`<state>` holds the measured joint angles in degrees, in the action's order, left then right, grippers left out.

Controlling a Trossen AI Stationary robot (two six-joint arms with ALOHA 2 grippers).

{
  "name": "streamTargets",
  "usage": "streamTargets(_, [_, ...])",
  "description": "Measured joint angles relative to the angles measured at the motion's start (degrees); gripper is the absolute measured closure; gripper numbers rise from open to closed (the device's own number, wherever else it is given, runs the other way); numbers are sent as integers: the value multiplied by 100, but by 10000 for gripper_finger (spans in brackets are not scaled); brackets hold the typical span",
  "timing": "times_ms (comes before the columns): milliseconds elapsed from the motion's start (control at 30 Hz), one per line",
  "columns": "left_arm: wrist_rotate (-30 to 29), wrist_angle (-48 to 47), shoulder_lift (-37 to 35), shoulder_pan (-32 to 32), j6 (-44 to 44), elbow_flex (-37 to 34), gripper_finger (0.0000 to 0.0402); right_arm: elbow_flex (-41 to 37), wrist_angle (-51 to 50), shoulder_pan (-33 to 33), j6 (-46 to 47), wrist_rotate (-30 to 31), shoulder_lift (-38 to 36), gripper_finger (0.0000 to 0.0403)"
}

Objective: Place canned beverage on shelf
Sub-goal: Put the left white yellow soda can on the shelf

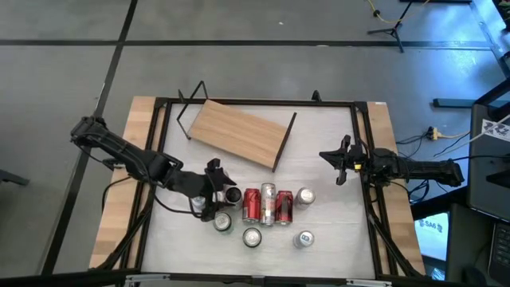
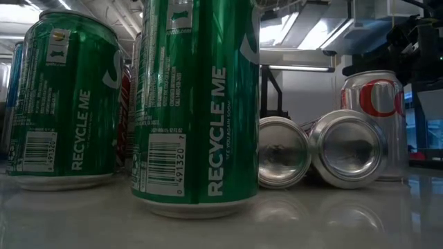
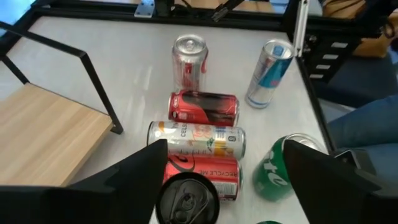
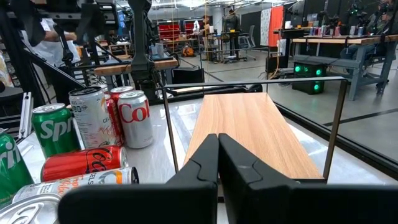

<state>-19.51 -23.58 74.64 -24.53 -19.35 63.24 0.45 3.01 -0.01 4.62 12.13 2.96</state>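
Observation:
Several cans crowd the table's near middle. Two red cans point(image 3: 204, 107) point(image 3: 202, 174) and a silver one point(image 3: 196, 140) lie on their sides. A dark-topped can point(image 3: 186, 198) stands upright at their left end point(image 1: 232, 195), and green cans point(image 2: 197, 104) stand close by. My left gripper point(image 3: 225, 144) point(image 1: 223, 194) is open, one finger clear of the dark-topped can; I cannot tell whether the other touches it. The wooden shelf point(image 1: 239, 131) point(image 4: 249, 130) stands on black wire supports at the far middle. My right gripper point(image 4: 217, 155) point(image 1: 339, 163) waits shut at the table's right.
A silver-and-red can point(image 3: 189, 59) and a slim blue-and-silver can point(image 3: 268, 73) stand upright beyond the lying cans. A black frame point(image 1: 362, 108) runs around the tabletop. A person's leg in jeans point(image 3: 360, 124) shows past the table's edge.

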Motion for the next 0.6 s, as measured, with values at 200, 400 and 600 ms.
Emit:
streamTargets(200, [-101, 5, 456, 0, 0, 0, 21, -2, 0, -2, 0, 1, 0, 397])
streamTargets(400, [-123, -150, 731, 2, -1, 0, 5, -1, 0, -2, 0, 1, 1, 397])
streamTargets(600, [-166, -539, 844, 2, -44, -2, 6, -2, -2, 0, 0, 3, 0, 397])
